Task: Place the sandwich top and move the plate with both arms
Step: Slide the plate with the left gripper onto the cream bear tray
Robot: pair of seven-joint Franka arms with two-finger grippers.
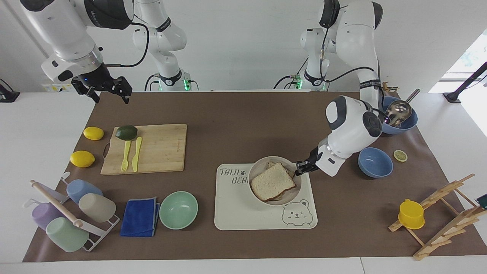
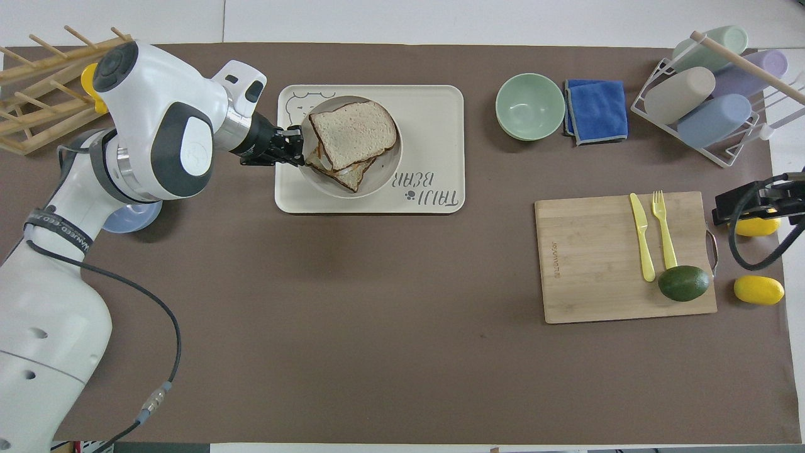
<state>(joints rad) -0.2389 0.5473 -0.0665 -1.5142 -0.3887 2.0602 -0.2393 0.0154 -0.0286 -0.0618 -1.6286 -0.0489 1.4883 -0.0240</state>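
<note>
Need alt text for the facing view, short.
The left tool is shut on the rim of the plate, carrying the sandwich top over the bear-print tray. The right tool waits open near the cutting board.

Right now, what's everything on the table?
plate: 1, grey-beige, held over the tray
sandwich top: 1, light, topmost on plate
tray: 1, cream, table middle
bowls: 3, green, blue, blue with metal scoop
cloth: 1, blue, beside green bowl
cups: 4, pastel, in white rack
cutting board: 1, wooden, bearing fork, knife, avocado
lemons: 2, yellow, beside board
lemon slice: 1, yellow, beside blue bowl
yellow cup: 1, on wooden rack
left gripper: 1, black, shut on plate
right gripper: 1, black, open, waiting above table edge
</note>
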